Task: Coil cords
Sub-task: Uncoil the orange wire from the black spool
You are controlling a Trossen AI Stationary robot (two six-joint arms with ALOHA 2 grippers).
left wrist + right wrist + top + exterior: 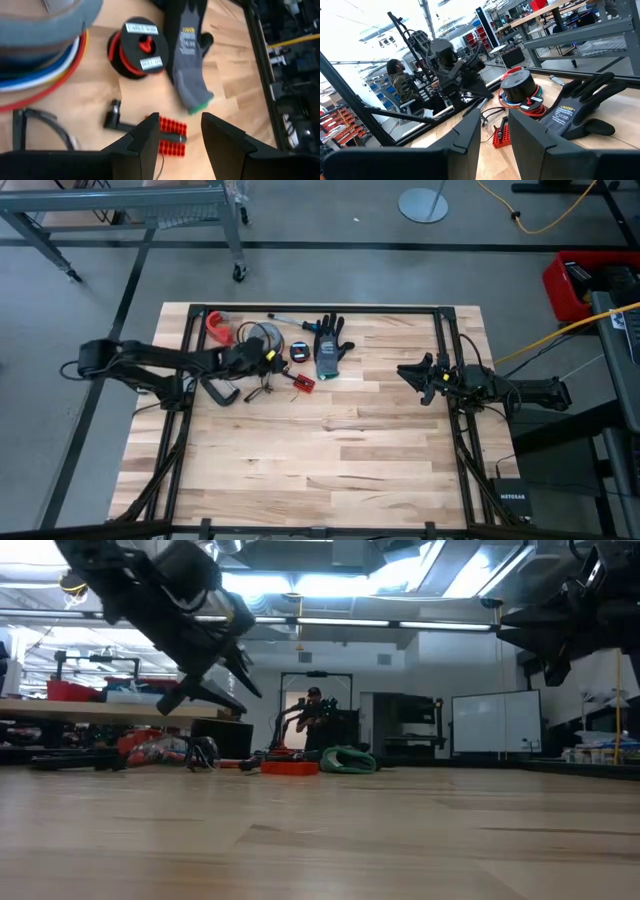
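2 dark end effectors are in view. Nearest in the left wrist view, the left end effector (179, 137) hovers released, grasping nothing, over a red ridged connector block (170, 141) with a stiff black rod-like piece across it and a thin dark wire, lying on the pale wooden counter (330, 450). Beyond lie a black spool of red wire (138, 47) and a grey knitted glove (187, 55). The wire looks light, limp and springy; grasping near the block seems safest. The right end effector (420, 377) waits well apart, parted, empty.

Layout, far-left part of table (330, 450)
Glove (328, 348) right of small spool (299, 352); connector piece (303, 382) in front of spool; tape roll (262, 335) left of spool; L gripper (268, 360) above, betw. roll & connector.
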